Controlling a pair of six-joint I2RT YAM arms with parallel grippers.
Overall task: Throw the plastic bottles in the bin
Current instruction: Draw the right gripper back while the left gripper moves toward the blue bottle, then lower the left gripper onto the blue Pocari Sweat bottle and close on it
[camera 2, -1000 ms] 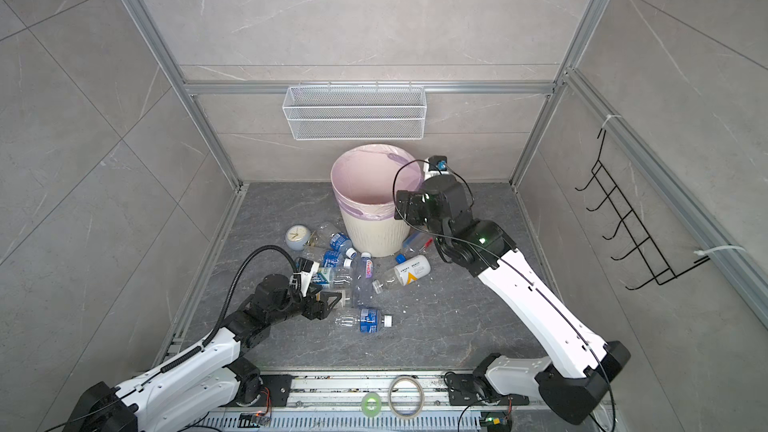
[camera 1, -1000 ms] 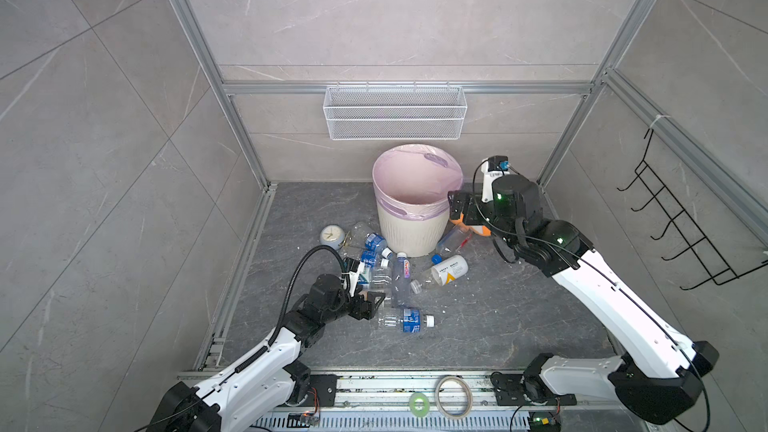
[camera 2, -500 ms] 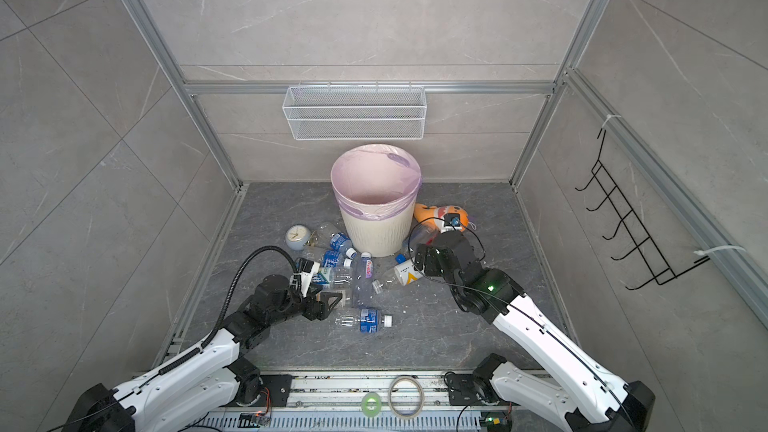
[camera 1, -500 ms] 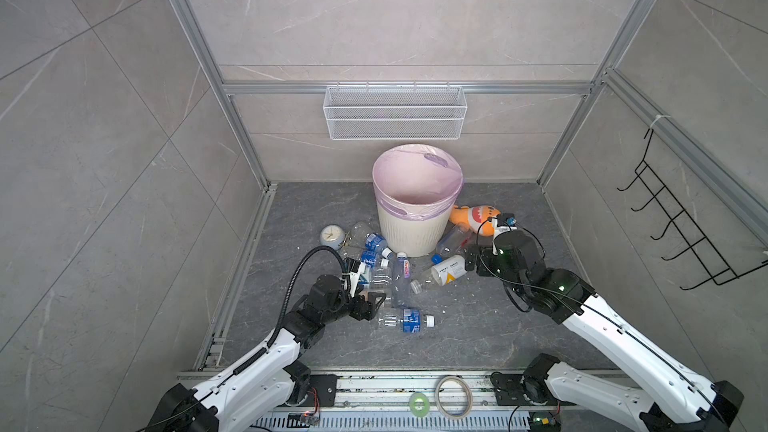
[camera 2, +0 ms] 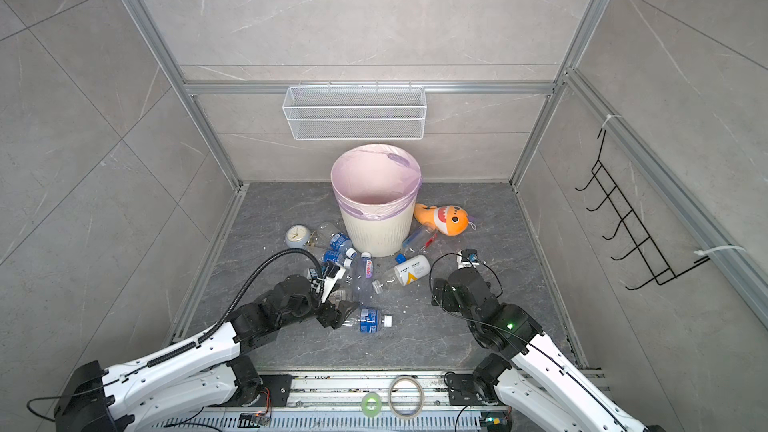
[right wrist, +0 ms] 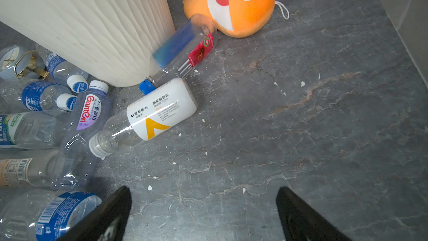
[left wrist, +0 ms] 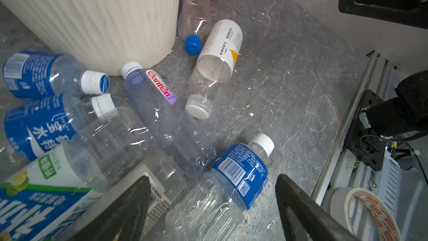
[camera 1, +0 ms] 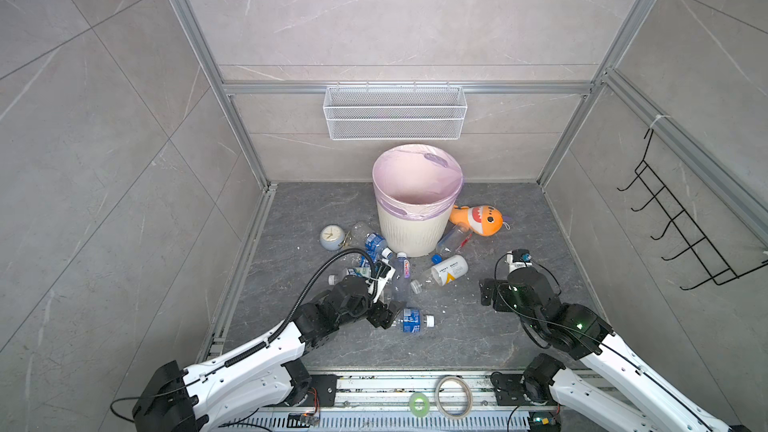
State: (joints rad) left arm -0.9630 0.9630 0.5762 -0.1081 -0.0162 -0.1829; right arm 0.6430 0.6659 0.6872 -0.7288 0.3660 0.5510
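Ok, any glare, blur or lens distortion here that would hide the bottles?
Both top views are sharp, evenly lit, with wide-angle bending of the frame posts. In the left wrist view, specular streaks mark the clear bottles and the near fingers look soft. In the right wrist view, only small highlights show on the white-label bottle's clear plastic; the floor stays crisp.

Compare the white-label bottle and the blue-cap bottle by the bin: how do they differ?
The white-label bottle has a clear cap and a white wrap with a yellow mark; the blue-cap bottle carries a blue-and-red label. The white-label bottle looks fatter and lies apart from the bin, while the blue-cap bottle rests against its wall. Both lie on their sides, ungripped.
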